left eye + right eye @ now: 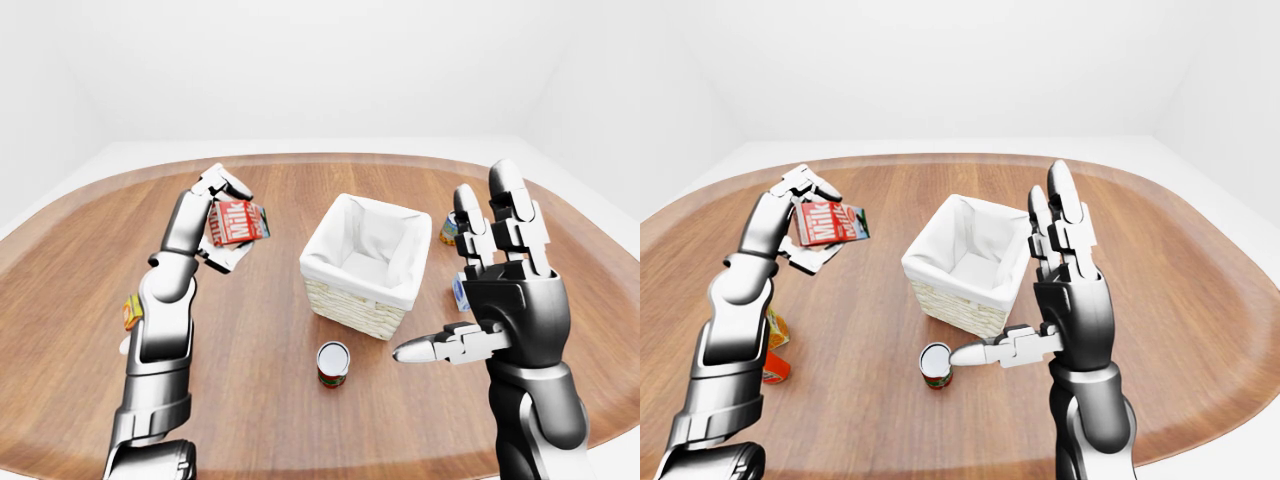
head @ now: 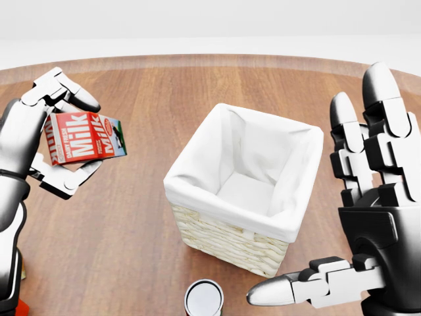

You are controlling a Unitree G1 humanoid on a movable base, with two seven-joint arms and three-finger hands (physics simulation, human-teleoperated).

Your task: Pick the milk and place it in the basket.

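The red and white milk carton (image 2: 82,137) lies on its side in the air at the left of the head view. My left hand (image 2: 62,135) is shut on it, fingers above and thumb below. It hangs well above the wooden table (image 2: 131,224), left of the basket. The wicker basket (image 2: 247,181) with a white cloth lining stands in the middle, nothing in it. My right hand (image 2: 358,217) is raised at the right edge, open, fingers up and thumb pointing left, holding nothing.
A tin can (image 2: 204,298) stands below the basket in the head view. Small orange and red packs (image 1: 775,345) lie by my left arm. A can (image 1: 449,228) and a blue thing (image 1: 460,292) sit right of the basket, partly behind my right hand.
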